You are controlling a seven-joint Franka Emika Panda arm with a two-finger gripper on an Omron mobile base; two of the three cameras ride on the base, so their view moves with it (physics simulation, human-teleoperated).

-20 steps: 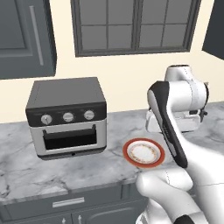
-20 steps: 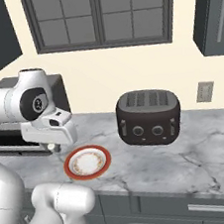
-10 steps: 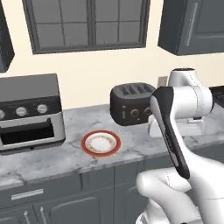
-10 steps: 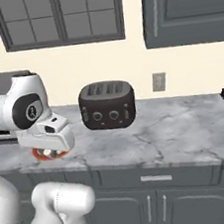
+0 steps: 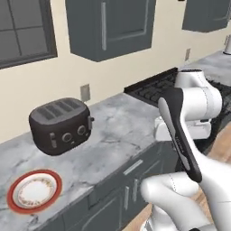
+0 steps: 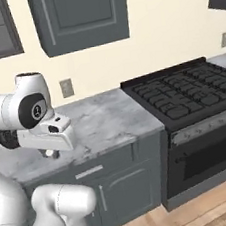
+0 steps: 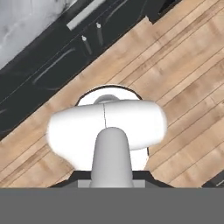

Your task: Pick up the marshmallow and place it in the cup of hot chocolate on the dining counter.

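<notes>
The marshmallow, the green cup of hot chocolate and the dining counter are out of view. My gripper [image 6: 50, 153] hangs from the white hand, pointing down in front of the marble worktop with grey cabinet fronts [image 6: 103, 121]. In the left base view the hand [image 5: 182, 129] sits partly behind my own forearm, near the worktop's right end. Its fingers are too small and hidden for me to tell whether they are open or shut. I see nothing held in them. The hand view looks straight down at the wooden floor [image 7: 183, 65].
A dark toaster [image 5: 59, 125] and a white plate with an orange-red rim [image 5: 34, 191] stand on the worktop at the left. A black stove with an oven front [image 6: 183, 95] adjoins the worktop on the right. Grey wall cabinets [image 6: 79, 16] hang above.
The whole picture has shifted: the base has swung right along the worktop. The toaster oven has left the view, toaster and plate slid left, the stove came in. The arm's pose looks unchanged.
</notes>
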